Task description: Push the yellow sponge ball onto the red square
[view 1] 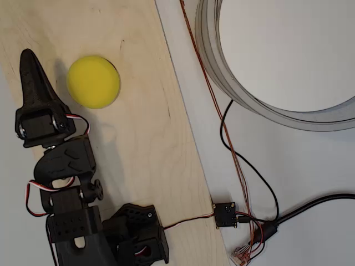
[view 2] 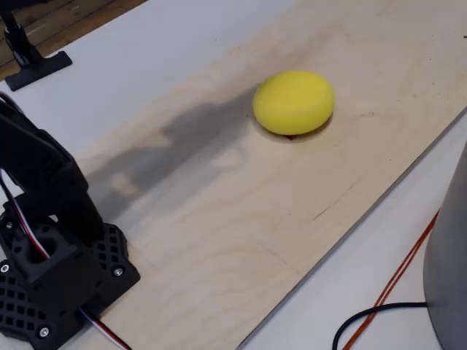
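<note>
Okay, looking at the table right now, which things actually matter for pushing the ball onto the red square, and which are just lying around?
Part of the job:
- yellow sponge ball, resting on the wooden board
- gripper, just left of the ball in the overhead view
- a sliver of red under the ball's edge, probably the square

Just lying about:
- grey ring
- black cable
- orange wire
- small circuit board

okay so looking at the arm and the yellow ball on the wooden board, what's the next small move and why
Probably no further push: ease the gripper away from the yellow sponge ball. In the fixed view only a thin sliver of red peeks out under the ball, which suggests it already sits over the red square. In the overhead view the fingertip lies just left of the ball on the wooden board, so another nudge could roll it off.
</note>
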### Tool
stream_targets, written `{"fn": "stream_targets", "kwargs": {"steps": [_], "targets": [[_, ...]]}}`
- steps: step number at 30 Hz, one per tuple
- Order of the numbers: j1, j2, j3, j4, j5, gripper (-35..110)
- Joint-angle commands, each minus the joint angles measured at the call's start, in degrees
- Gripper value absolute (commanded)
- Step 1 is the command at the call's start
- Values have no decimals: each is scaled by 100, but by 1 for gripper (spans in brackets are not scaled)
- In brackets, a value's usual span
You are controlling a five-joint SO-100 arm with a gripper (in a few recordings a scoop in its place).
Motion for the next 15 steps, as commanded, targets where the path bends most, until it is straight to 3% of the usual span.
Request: {"fn": "stream_targets", "kwargs": {"steps": [1, 15], "targets": [[79, -870, 765, -1547, 694, 0], [79, -958, 809, -1529, 949, 1]]}}
